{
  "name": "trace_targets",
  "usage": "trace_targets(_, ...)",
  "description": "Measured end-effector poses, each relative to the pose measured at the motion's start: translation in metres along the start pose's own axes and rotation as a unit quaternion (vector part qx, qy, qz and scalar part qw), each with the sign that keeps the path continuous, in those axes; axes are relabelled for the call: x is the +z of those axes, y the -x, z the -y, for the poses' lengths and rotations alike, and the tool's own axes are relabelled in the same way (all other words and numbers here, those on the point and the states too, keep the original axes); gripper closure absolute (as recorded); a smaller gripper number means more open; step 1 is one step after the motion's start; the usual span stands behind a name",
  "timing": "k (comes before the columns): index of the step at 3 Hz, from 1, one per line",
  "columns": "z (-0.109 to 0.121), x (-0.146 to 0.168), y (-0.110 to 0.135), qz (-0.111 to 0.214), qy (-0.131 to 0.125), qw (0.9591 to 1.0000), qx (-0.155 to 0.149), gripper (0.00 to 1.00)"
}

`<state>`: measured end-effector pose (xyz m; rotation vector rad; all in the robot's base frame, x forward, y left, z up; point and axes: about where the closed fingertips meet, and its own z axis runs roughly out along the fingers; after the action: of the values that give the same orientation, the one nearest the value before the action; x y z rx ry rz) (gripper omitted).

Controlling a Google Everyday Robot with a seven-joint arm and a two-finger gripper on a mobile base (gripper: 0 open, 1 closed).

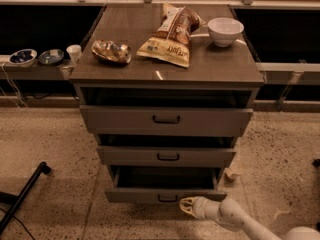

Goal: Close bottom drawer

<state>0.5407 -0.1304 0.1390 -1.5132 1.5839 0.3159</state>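
Looking down on a grey-brown cabinet (225, 64) with all three drawers pulled out in steps. Lowest and narrowest-fronted, the bottom drawer (135, 195), standing open just above the speckled floor (60, 149), with a small dark bar handle (167, 198) at the middle of its front and a dark hollow behind. Just below and right of that handle, by the front's lower edge, the gripper (188, 205), reaching in from the lower right on a pale arm (235, 219); closed, cannot tell whether touching the drawer. Above, the middle drawer (200, 156) and the top drawer (120, 120), likewise open. On the cabinet top, a chip bag (170, 36) lying flat, a white bowl (225, 30) to its right, a crumpled shiny wrapper (111, 51) to its left. Off to the left, on a low ledge (35, 71), a white cup (74, 52).
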Motion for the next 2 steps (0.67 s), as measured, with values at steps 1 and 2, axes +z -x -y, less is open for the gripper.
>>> trace_targets(1,0.014,0.013,-0.003,0.002,-0.011,0.9999,-0.013,1.00)
trace_targets(2,0.025,0.027,-0.004,0.007,-0.018,0.9996,-0.021,1.00)
